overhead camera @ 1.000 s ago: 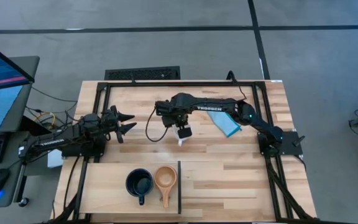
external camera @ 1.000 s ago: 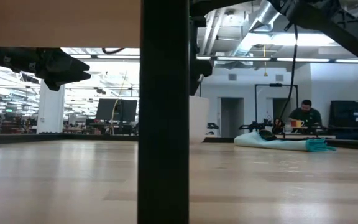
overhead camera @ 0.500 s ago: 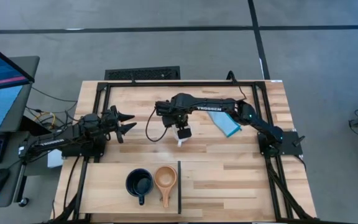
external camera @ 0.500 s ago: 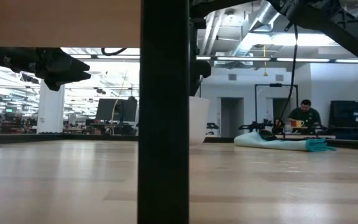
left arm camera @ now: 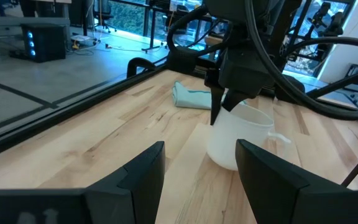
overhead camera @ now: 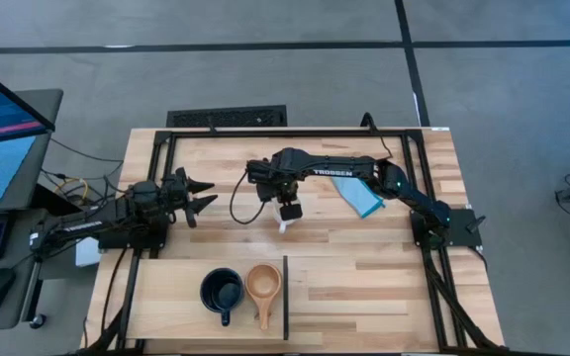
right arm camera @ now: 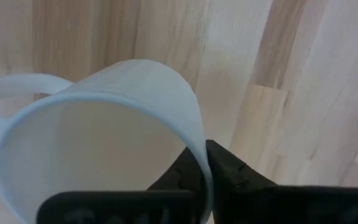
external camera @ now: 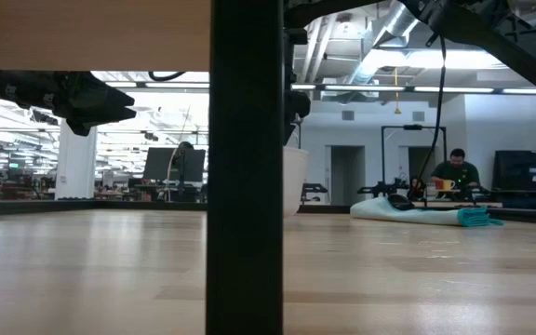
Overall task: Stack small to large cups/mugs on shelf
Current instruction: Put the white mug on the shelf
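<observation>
My right gripper (overhead camera: 287,203) is shut on the white mug (overhead camera: 286,214) near the table's middle, and the mug also shows in the left wrist view (left arm camera: 240,138). My left gripper (overhead camera: 206,196) is open and empty to the left of the mug, pointing at it. The black mug (overhead camera: 222,292) and the small tan wooden cup (overhead camera: 263,284) stand side by side on the pale shelf board (overhead camera: 166,297) at the near edge. The board's dark upright edge (overhead camera: 285,297) is just right of the wooden cup. My right gripper pinches the white mug's rim (right arm camera: 194,134) on the side away from the handle (right arm camera: 17,87), one finger inside the mug and one outside. The fingers (left arm camera: 217,106) come from above, pointing down. The mug hangs tilted, open end up, its base just above the table.
A folded light-blue cloth (overhead camera: 357,193) lies on the table right of the mug, under the right arm. A black frame (overhead camera: 265,133) runs round the tabletop. In the low view the shelf's dark upright (external camera: 245,167) hides part of the mug.
My right gripper has shifted a little toward the table's left with the white mug, still shut on its rim.
</observation>
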`<move>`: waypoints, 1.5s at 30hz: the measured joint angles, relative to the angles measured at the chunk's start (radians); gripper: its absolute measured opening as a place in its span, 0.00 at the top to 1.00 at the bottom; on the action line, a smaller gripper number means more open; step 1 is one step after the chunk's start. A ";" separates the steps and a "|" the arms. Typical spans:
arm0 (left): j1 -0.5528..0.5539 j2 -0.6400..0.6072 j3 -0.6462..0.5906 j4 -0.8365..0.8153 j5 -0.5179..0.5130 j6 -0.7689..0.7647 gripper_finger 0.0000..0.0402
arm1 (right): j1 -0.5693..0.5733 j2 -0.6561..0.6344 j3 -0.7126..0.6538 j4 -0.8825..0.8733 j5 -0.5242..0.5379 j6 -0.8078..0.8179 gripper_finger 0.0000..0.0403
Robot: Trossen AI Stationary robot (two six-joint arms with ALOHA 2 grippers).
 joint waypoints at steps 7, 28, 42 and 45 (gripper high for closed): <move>0.000 0.000 0.000 0.000 0.000 0.000 0.53 | 0.000 0.000 0.000 0.017 -0.020 0.005 0.86; 0.000 0.000 0.000 0.000 0.000 0.000 0.53 | 0.000 0.000 0.000 0.040 -0.020 -0.004 0.85; 0.000 0.000 0.000 0.000 0.000 0.000 0.53 | 0.000 0.000 0.000 -0.005 -0.020 0.060 0.80; 0.000 0.000 0.000 0.000 0.000 0.000 0.53 | 0.000 0.000 0.000 -0.008 -0.019 0.073 0.74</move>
